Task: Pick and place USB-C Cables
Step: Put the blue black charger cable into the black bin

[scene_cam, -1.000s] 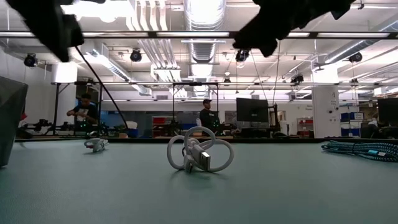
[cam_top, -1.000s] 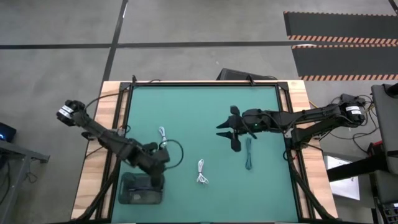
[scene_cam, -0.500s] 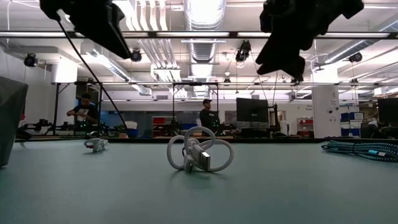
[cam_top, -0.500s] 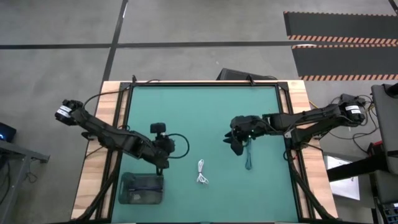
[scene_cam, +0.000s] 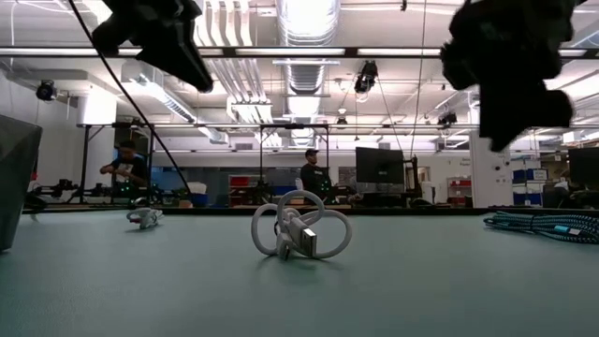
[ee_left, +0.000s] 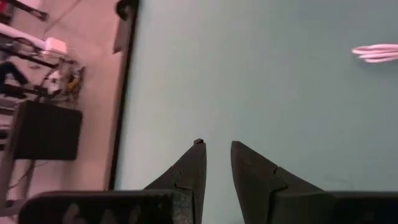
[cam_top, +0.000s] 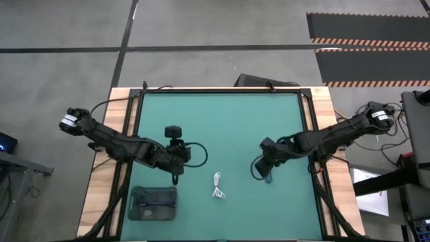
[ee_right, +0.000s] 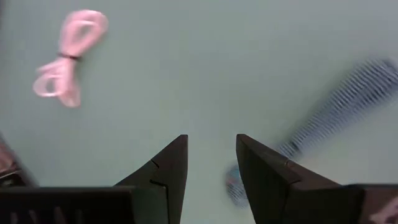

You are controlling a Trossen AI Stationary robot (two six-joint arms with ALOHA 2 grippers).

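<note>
A coiled white USB-C cable (cam_top: 218, 185) lies on the green mat near its middle, closest in the low view (scene_cam: 299, 229). A second white cable (scene_cam: 142, 217) lies farther back; my left arm hides it from above. A dark braided cable (scene_cam: 547, 225) lies on the right, mostly under my right gripper (cam_top: 259, 168), which hangs open above its near end (ee_right: 233, 183) without touching it. My left gripper (cam_top: 176, 168) hovers open over the mat's left half, nothing between its fingers (ee_left: 217, 144).
A clear grey bin (cam_top: 153, 204) stands at the near left of the mat, its wall (scene_cam: 14, 178) at the low view's left edge. A black frame (cam_top: 222, 91) borders the mat. People stand in the room far behind.
My left gripper has left the bin, gone toward the far edge and rolled. My right gripper has swung toward the near edge, sunk and rolled, and now hangs over the braided cable's near end. The cables have not moved.
</note>
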